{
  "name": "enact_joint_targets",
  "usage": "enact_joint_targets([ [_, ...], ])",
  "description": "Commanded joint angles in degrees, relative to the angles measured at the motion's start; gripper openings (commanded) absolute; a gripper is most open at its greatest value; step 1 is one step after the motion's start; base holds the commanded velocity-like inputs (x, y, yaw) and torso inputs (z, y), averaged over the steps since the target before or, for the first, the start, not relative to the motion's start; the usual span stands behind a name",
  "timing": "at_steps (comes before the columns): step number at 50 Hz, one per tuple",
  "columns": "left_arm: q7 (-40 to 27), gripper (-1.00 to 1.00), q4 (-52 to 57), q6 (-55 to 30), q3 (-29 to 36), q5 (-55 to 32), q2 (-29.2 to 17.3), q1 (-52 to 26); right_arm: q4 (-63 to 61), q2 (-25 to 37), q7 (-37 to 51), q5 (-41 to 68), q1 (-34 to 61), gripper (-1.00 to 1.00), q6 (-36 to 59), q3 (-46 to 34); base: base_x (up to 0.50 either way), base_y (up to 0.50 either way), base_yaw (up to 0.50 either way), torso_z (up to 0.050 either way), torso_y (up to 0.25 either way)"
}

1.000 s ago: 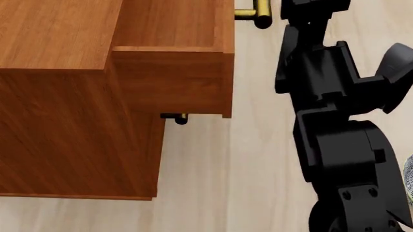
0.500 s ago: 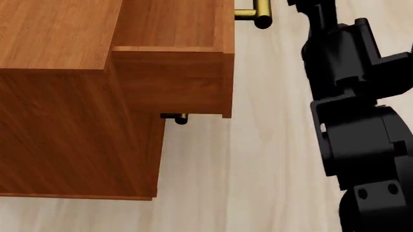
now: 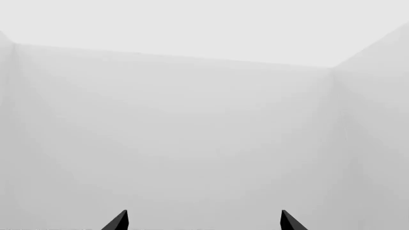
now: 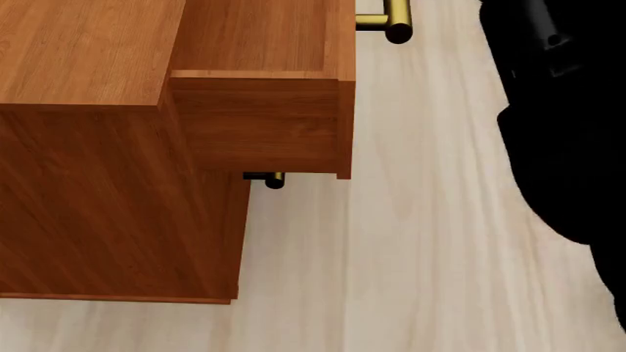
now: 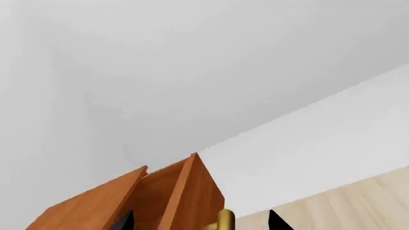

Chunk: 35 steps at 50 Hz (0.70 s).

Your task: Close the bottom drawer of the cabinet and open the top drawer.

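The reddish-brown cabinet (image 4: 98, 198) fills the left of the head view. Its top drawer (image 4: 259, 125) stands pulled out, its brass handle (image 4: 388, 22) at the frame's top. Under it only the end of a lower drawer's brass handle (image 4: 271, 179) shows; the bottom drawer's front is hidden. My right gripper (image 5: 199, 221) is open, its tips either side of the top drawer's brass handle (image 5: 224, 220), with the drawer (image 5: 185, 196) beyond. In the head view only the right arm (image 4: 562, 117) shows. My left gripper (image 3: 204, 223) is open and empty, facing bare grey walls.
Pale wood-plank floor (image 4: 421, 242) lies to the right of the cabinet and in front of it. The right arm's black bulk covers the head view's right edge. Grey walls and a strip of pale floor (image 5: 357, 201) show in the right wrist view.
My right arm has swung rightward and closer to the head camera, now filling the right edge. The top drawer and the cabinet have not moved.
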Motion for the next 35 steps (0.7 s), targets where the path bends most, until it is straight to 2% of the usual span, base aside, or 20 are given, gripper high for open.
enact_joint_targets([
  [1,0.20,1.00,0.04,0.84,0.25,0.44,-0.03,1.15,4.49,4.29,-1.49,-1.73,14.51,1.00,15.62,-7.50,0.00,0.00,0.00,0.000,0.000],
  [10,0.80,1.00,-0.45,2.13,0.25,1.16,-0.06,2.50,10.78,2.83,-7.66,-4.49,25.69,1.00,26.05,-13.90,0.00,0.00,0.00,0.000,0.000],
  [15,0.93,1.00,-0.51,2.40,0.29,1.21,-0.11,2.68,15.71,1.10,-14.50,-7.87,31.86,1.00,31.35,-18.71,0.00,0.00,0.00,0.000,0.000],
  [35,0.90,1.00,-0.81,2.99,0.19,1.15,-0.36,3.07,24.50,-4.01,-31.14,-20.20,44.39,1.00,36.92,-31.13,0.00,0.00,0.00,0.000,0.000],
])
